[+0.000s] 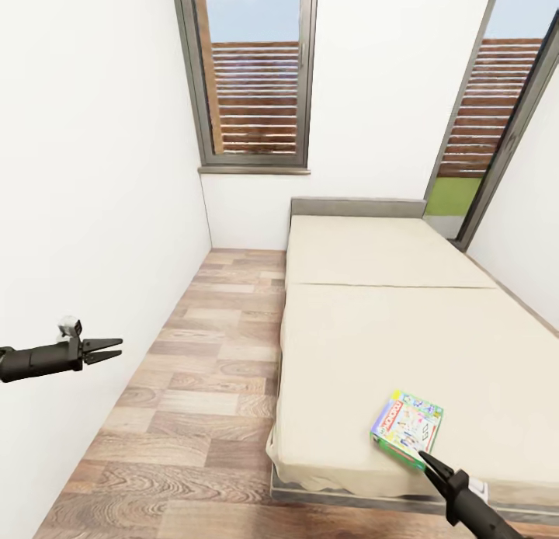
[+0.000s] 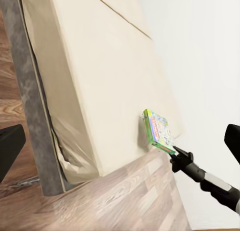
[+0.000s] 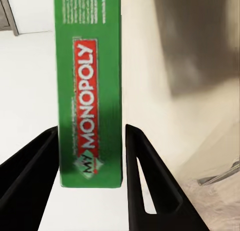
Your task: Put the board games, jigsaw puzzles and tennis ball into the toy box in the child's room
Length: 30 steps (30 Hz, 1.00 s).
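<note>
One board game, a green My Monopoly box (image 1: 407, 426), is held up above the cream bed (image 1: 373, 321) near its front edge. My right gripper (image 1: 425, 455) holds the box's near corner. In the right wrist view the box's green side (image 3: 90, 91) stands between the two black fingers (image 3: 35, 166), which flank it closely; the jaws are closed on it. The left wrist view shows the box (image 2: 159, 131) with the right gripper (image 2: 176, 151) at its edge. My left gripper (image 1: 116, 349) hangs open and empty by the left wall. The table, toy box, puzzles and ball are out of view.
A strip of wood floor (image 1: 202, 384) runs between the white left wall (image 1: 85, 213) and the bed. A window (image 1: 252, 73) is set in the far wall, and a glass door (image 1: 481, 135) stands at the back right. The bed's grey frame (image 2: 30, 116) edges the mattress.
</note>
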{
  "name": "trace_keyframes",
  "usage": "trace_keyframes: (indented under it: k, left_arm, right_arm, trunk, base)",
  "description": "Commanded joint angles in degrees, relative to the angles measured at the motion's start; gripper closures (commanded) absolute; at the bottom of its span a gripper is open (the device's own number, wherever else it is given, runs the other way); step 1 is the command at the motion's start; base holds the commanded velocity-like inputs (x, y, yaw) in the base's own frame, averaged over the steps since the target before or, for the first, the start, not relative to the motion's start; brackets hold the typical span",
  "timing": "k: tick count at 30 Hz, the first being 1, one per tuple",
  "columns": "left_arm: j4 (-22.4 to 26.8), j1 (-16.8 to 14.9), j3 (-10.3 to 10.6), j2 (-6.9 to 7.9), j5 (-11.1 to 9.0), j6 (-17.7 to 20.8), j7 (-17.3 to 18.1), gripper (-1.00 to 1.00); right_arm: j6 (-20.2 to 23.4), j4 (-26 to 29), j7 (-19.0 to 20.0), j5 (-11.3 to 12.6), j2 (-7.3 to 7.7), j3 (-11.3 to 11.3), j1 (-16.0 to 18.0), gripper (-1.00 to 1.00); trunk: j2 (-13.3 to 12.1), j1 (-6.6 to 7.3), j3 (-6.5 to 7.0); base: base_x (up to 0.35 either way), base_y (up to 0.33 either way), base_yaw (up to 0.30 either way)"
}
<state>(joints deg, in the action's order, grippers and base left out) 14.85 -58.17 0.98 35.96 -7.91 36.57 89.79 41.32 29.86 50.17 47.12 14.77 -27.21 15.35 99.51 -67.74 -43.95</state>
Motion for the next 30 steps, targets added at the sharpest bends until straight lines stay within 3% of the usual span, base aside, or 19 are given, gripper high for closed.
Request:
trace_keyframes:
  k: [1,18,30]
  left_arm:
    - [0.0,0.0,0.2,-0.01,-0.1,0.6,0.2,-1.0]
    - [0.0,0.0,0.4,-1.15,0.0,0.6,0.2,-1.0]
    - [0.0,0.0,0.4,-1.16,0.0,0.6,0.2,-1.0]
  right_arm:
    - [0.3,0.0,0.7,0.0,-0.01,-0.1,0.0,1.0]
    - [0.2,0.1,7.4,0.0,0.16,-0.1,0.0,1.0]
    - [0.2,0.1,7.8,0.0,0.17,-0.1,-0.1,1.0]
  trunk:
    - [-0.4,0.23,0.13]
    - [-7.2,3.97,3.19]
    - [-12.0,6.6,5.34]
  base:
    - [0.0,0.0,0.0]
    - [0.0,0.0,0.0]
    - [0.0,0.0,0.0]
